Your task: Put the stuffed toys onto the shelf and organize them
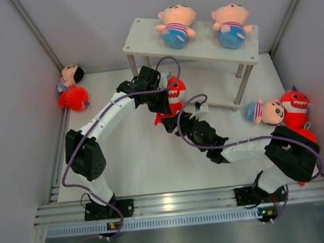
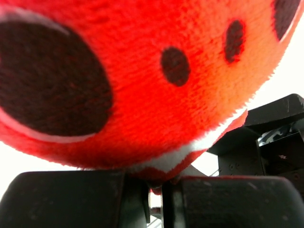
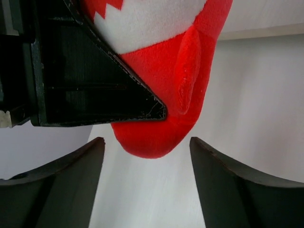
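My left gripper (image 1: 163, 100) is shut on a red shark (image 1: 176, 91) and holds it in front of the shelf (image 1: 142, 40). In the left wrist view the shark (image 2: 142, 71) fills the frame, its plush pinched in my left gripper (image 2: 161, 190). My right gripper (image 1: 172, 122) sits just below the shark, open. In the right wrist view the shark's red lower end (image 3: 152, 137) hangs just beyond the open right gripper (image 3: 147, 156), touching neither finger. Two peach dolls (image 1: 174, 25) (image 1: 232, 25) lie on the shelf's top board.
A third doll (image 1: 267, 111) and a second red shark (image 1: 294, 106) lie on the table at the right, near the right arm's elbow. At the left wall lie a doll (image 1: 70, 77) and a red toy (image 1: 75, 98). Enclosure walls close both sides.
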Tool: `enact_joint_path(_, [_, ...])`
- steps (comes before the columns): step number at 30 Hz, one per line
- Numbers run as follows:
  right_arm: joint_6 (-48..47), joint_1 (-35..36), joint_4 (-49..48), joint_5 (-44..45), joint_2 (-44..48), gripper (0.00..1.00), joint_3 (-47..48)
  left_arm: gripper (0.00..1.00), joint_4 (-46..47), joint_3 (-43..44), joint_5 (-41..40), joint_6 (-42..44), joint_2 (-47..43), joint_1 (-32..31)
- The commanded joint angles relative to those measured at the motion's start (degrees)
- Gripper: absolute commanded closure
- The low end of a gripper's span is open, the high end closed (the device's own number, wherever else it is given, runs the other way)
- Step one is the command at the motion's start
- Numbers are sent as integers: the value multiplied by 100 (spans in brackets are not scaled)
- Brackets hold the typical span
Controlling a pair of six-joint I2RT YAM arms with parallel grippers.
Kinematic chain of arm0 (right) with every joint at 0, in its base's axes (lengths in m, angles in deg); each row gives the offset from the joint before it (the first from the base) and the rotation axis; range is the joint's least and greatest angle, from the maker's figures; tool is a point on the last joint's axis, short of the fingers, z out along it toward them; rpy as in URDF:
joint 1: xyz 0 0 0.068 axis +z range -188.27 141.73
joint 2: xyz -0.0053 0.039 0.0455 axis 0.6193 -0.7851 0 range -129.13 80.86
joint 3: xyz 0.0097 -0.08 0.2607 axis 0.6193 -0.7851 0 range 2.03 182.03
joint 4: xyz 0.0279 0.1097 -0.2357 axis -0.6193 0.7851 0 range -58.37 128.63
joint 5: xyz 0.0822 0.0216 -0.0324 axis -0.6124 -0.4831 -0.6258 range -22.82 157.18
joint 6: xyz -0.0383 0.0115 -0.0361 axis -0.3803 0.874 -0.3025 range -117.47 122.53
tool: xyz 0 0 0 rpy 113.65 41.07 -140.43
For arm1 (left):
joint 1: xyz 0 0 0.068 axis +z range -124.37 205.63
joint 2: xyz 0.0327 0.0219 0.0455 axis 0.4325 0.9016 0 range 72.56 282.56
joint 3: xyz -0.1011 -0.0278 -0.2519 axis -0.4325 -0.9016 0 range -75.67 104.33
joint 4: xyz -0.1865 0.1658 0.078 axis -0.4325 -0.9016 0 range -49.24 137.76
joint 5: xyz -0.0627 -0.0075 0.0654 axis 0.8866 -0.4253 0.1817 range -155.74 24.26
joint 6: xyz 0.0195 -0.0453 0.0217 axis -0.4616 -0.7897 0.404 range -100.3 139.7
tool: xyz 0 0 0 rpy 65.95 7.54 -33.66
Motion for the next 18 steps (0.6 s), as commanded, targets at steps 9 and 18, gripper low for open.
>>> enact_joint_path(9, [426,23,-757,244,-404,59,514,100,445,216,322,-340,-312,-12])
enact_joint_path(18, [400,-196,-301,235,-264,91,592,100,532,92,445,-403,-417,-21])
